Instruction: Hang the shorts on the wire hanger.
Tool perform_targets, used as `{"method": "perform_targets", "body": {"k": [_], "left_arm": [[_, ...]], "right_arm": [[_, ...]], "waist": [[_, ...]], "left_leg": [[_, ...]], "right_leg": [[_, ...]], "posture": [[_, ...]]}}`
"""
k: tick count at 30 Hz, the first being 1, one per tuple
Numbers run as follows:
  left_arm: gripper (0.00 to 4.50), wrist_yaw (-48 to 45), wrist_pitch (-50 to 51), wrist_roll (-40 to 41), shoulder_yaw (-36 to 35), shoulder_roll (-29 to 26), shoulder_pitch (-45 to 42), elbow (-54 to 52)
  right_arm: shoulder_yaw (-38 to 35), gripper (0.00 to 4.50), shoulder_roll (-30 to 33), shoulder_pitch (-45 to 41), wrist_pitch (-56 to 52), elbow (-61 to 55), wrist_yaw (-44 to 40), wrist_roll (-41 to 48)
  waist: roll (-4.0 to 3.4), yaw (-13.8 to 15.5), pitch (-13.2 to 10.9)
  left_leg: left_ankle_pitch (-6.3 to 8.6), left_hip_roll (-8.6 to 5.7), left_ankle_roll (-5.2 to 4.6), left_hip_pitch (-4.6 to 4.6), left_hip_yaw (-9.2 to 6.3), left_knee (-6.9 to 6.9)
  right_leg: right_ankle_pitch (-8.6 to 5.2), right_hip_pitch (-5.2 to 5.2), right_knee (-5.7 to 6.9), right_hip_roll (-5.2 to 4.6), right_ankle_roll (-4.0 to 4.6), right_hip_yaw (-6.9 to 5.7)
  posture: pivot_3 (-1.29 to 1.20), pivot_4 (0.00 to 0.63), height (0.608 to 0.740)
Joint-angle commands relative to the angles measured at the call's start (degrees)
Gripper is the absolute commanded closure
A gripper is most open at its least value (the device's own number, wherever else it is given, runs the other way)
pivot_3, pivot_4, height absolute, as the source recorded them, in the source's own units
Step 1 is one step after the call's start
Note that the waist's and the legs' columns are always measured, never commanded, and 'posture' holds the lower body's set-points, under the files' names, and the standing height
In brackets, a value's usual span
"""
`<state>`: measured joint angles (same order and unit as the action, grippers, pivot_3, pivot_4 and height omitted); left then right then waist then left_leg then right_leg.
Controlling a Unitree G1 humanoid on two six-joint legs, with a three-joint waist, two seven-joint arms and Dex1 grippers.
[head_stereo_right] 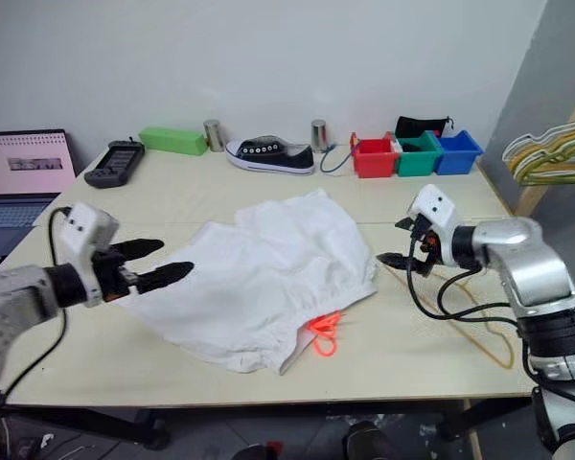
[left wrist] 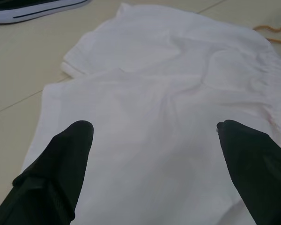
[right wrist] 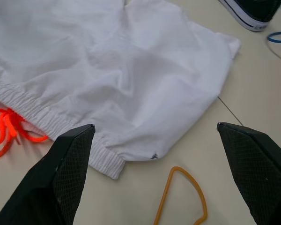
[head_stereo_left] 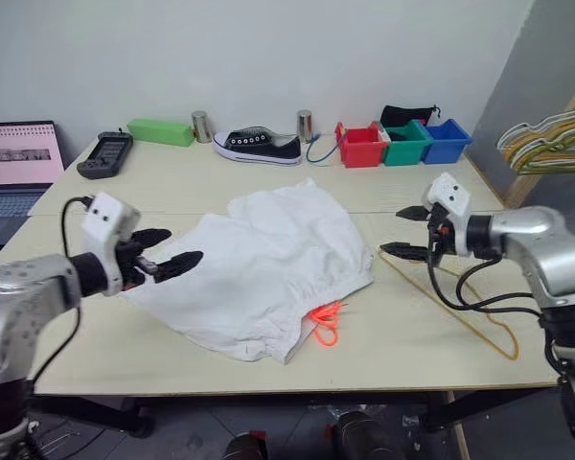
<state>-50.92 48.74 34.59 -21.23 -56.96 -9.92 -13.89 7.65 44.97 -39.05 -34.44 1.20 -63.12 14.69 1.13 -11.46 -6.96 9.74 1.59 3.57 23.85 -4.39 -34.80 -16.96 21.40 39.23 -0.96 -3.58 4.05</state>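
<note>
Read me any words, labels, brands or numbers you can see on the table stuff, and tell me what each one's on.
No text can be read.
Laptop screen: a pale page with a dark strip, too small to read.
Black handheld device: markings too blurred to read.
Black sneaker: no brand legible.
Shorts: no label visible.

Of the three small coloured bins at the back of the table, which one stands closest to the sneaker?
The red bin. It is the end one of the row on the sneaker's side; the green bin sits in the middle and the blue bin is farthest.
</note>
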Motion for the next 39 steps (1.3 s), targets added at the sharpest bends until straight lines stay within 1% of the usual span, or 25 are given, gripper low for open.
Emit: {"method": "perform_targets", "body": {"k": [1, 8, 11, 12, 14, 17, 21, 24, 27, 30, 35, 37, 38, 39], "left_arm": [[0.00, -0.73, -2.87, -1.26, -1.59, -0.78, -0.26, 2.39], [0.00, -0.45, -4.75, -2.23, -0.44, -0.23, -0.18, 2.45], [0.00, -1.75, -7.28, -4.27, 0.95, -1.24, 0.52, 3.04], [0.00, -2.24, -8.13, -4.87, 1.24, -1.55, 0.82, 3.26], [0.00, -2.88, -9.46, -5.71, 1.66, -1.58, 0.52, 4.85], [0.00, -2.70, -10.91, -6.93, 2.16, -1.15, -0.67, 7.20], [0.00, -4.95, -12.56, -7.75, 2.67, -2.20, 0.08, 7.20], [0.00, -5.70, -12.93, -8.05, 3.56, -1.96, 0.51, 6.55], [0.00, -6.94, -11.33, -6.67, 4.42, -2.11, 1.01, 2.40], [0.00, -6.89, -9.45, -5.21, 4.89, -1.64, 1.33, -1.71], [0.00, -6.01, -6.64, -2.88, 6.35, -0.54, 2.75, -9.46], [0.00, -6.61, -6.11, -2.14, 6.64, -1.02, 3.45, -11.37], [0.00, -6.75, -5.44, -1.40, 6.69, -1.15, 3.41, -12.10], [0.00, -6.80, -4.95, -0.86, 6.71, -1.22, 3.37, -12.56]], "right_arm": [[0.29, 0.08, 0.53, -1.35, 3.03, 1.47, -0.91, -1.34], [1.43, 0.08, 0.67, 0.18, 4.11, -0.23, -1.54, -2.14], [2.55, 0.08, 0.83, 1.06, 5.11, -1.63, -1.89, -3.41], [2.86, 0.08, 0.83, 1.23, 5.51, -1.81, -1.97, -3.73], [3.76, 0.08, 0.65, 1.62, 6.94, -1.80, -2.16, -4.54], [4.50, 0.08, -0.66, 2.05, 6.36, -3.02, -1.33, -4.80], [5.74, 0.08, -2.69, 2.47, 3.93, -6.49, -0.90, -3.93], [10.53, 0.08, -3.38, 3.10, 11.76, -2.33, 1.78, -11.53], [14.64, 0.08, -3.07, 2.39, 21.47, 4.08, 4.21, -18.86], [16.31, 0.08, -4.01, 1.06, 26.19, 9.10, 6.09, -22.64], [17.20, 0.08, -8.18, -1.00, 29.07, 14.93, 6.54, -24.85], [17.27, 0.44, -9.60, -1.78, 30.03, 16.85, 6.09, -25.33], [17.46, 0.49, -9.99, -2.11, 30.80, 17.79, 5.86, -25.76], [17.56, 0.76, -10.27, -2.35, 31.44, 18.52, 5.68, -26.11]], "waist": [[0.00, 0.08, 0.00], [0.02, 0.31, 0.01], [0.02, 0.30, 0.01], [0.02, 0.30, 0.01], [0.02, 0.27, 0.02], [0.02, 0.22, 0.03], [0.04, 0.14, 0.05], [0.07, 0.19, 0.20], [0.15, 0.23, 0.30], [0.19, 0.38, 0.32], [0.19, 0.00, 0.36], [0.19, -0.02, 0.36], [0.18, 0.02, 0.37], [0.19, 0.15, 0.37]], "left_leg": [[0.00, 0.00, 0.00, 0.00, 0.00, 0.00], [0.00, -0.01, 0.00, 0.04, 0.03, -0.01], [0.00, 0.00, 0.00, 0.04, 0.04, 0.00], [0.00, 0.00, 0.00, 0.04, 0.04, 0.00], [0.00, 0.00, 0.00, 0.04, 0.06, 0.00], [0.00, 0.00, 0.00, 0.03, 0.06, -0.01], [0.00, 0.02, 0.00, 0.03, 0.07, -0.02], [0.00, 0.03, 0.00, 0.02, 0.07, -0.01], [0.00, 0.02, 0.00, 0.03, 0.10, -0.01], [0.00, 0.00, 0.01, 0.04, 0.12, -0.03], [0.00, 0.03, 0.00, -0.02, 0.12, -0.02], [-0.01, 0.06, 0.00, -0.03, 0.12, -0.02], [-0.01, 0.06, 0.00, -0.05, 0.12, -0.02], [-0.01, 0.06, 0.00, -0.05, 0.11, -0.02]], "right_leg": [[0.00, 0.00, 0.00, 0.00, 0.00, 0.00], [0.05, 0.00, -0.07, -0.04, -0.02, 0.01], [0.05, 0.01, -0.07, -0.04, -0.02, 0.01], [0.05, 0.01, -0.07, -0.04, -0.01, 0.01], [0.05, 0.01, -0.07, -0.04, -0.02, 0.02], [0.07, 0.01, -0.06, -0.04, -0.01, 0.02], [0.12, 0.02, -0.06, -0.04, -0.01, 0.01], [0.12, 0.02, -0.07, -0.04, -0.01, 0.01], [0.12, 0.02, -0.10, -0.05, -0.01, 0.01], [0.13, 0.01, -0.11, -0.09, -0.03, 0.02], [0.15, -0.02, -0.06, -0.07, -0.02, 0.02], [0.17, -0.02, -0.04, -0.05, 0.01, 0.02], [0.17, -0.01, -0.02, -0.04, 0.01, 0.02], [0.17, -0.02, 0.00, -0.04, 0.01, 0.01]], "posture": [[-0.12, 0.016, 0.740], [-0.12, 0.013, 0.740], [-0.12, 0.013, 0.740], [-0.13, 0.000, 0.740], [-0.13, 0.000, 0.740], [-0.13, 0.004, 0.740], [-0.13, 0.003, 0.740], [-0.13, 0.004, 0.740], [-0.12, 0.004, 0.740], [-0.12, 0.007, 0.740], [-0.10, 0.007, 0.740], [-0.10, 0.008, 0.740], [-0.09, 0.007, 0.740], [-0.09, 0.007, 0.740]]}}
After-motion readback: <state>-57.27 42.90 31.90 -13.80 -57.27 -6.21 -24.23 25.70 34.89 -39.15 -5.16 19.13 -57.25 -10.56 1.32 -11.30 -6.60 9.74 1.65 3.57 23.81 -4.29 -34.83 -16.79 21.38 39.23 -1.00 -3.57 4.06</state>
